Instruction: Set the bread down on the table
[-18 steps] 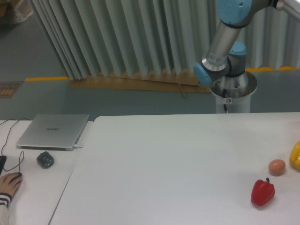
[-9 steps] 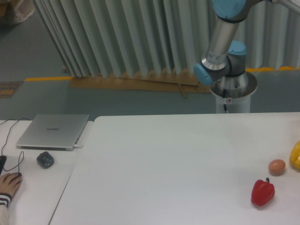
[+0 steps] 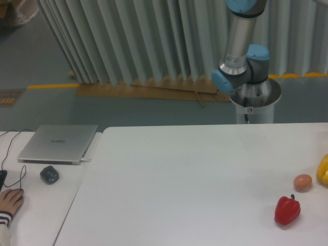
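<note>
The large white table [image 3: 184, 174] fills the lower middle and right of the view. The bread is out of view. Only the arm's base and lower links [image 3: 241, 56] show, behind the table's far edge; the gripper is out of frame to the right. A red pepper [image 3: 287, 210], a small round brown ball [image 3: 303, 182] and a yellow fruit [image 3: 323, 170] at the frame edge lie near the table's right side.
A narrower white desk [image 3: 36, 205] on the left holds a closed laptop [image 3: 58, 143], a dark mouse [image 3: 49, 175] and cables. A person's hand [image 3: 9, 201] rests at its lower left. A pleated curtain [image 3: 138, 41] hangs behind.
The arm's upper link has swung upward and slightly left, more upright, and its blue elbow joint has risen nearly out of frame. Objects on the table have not moved.
</note>
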Controlling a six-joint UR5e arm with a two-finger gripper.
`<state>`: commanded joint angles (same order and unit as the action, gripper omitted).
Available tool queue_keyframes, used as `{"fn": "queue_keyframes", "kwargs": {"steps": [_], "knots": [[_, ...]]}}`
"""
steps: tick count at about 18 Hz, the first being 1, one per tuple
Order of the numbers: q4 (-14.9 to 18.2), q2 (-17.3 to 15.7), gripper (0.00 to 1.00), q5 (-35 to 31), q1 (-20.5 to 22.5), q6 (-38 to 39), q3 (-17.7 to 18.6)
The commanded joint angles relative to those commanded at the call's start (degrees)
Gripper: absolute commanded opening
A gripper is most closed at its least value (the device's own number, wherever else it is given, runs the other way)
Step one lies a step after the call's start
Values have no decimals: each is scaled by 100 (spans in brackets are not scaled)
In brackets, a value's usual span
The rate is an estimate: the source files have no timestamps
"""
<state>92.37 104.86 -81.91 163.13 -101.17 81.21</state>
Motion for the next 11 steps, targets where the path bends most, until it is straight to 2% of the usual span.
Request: {"fn": "queue_keyframes", "kwargs": {"steps": [1, 5, 8, 11], "knots": [[27, -96, 20, 9, -88, 80, 9], [27, -150, 20, 201, -597, 536, 53], [-52, -142, 20, 281, -1072, 1237, 53], [-446, -89, 20, 246, -1511, 2012, 53]]}}
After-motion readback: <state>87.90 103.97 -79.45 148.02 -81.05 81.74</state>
